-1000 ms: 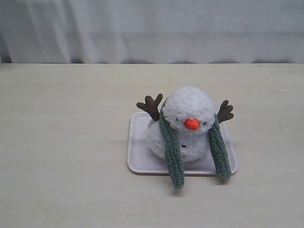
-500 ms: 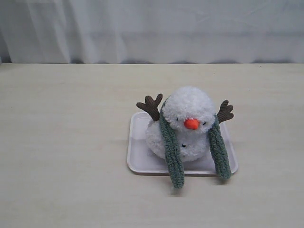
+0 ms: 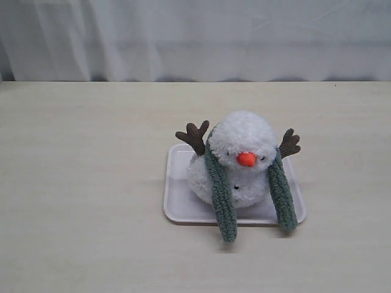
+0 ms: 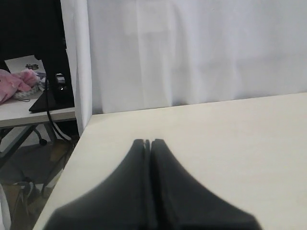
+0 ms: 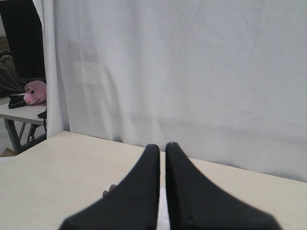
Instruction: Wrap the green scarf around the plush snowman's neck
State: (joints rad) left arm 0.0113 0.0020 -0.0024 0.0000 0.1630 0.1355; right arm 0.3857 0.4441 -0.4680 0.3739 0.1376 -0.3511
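On the pale counter [image 3: 91, 183], a white tray [image 3: 177, 204] carries the plush snowman [image 3: 244, 131] — fluffy white, with an orange nose and brown antler arms out to either side. The green scarf [image 3: 221, 198], a fuzzy grey-green strip, passes behind the head. Its two ends hang down the front on either side of the face, uncrossed, and one end spills past the tray's front rim onto the counter. The left hand [image 4: 147, 142] and the right hand [image 5: 162, 146] are both closed — neither holds anything.

exterior: high, looking down across the worktop [image 3: 91, 183] to the white curtain [image 3: 195, 36]
wrists: low over the worktop, facing that curtain
shared: worktop, curtain
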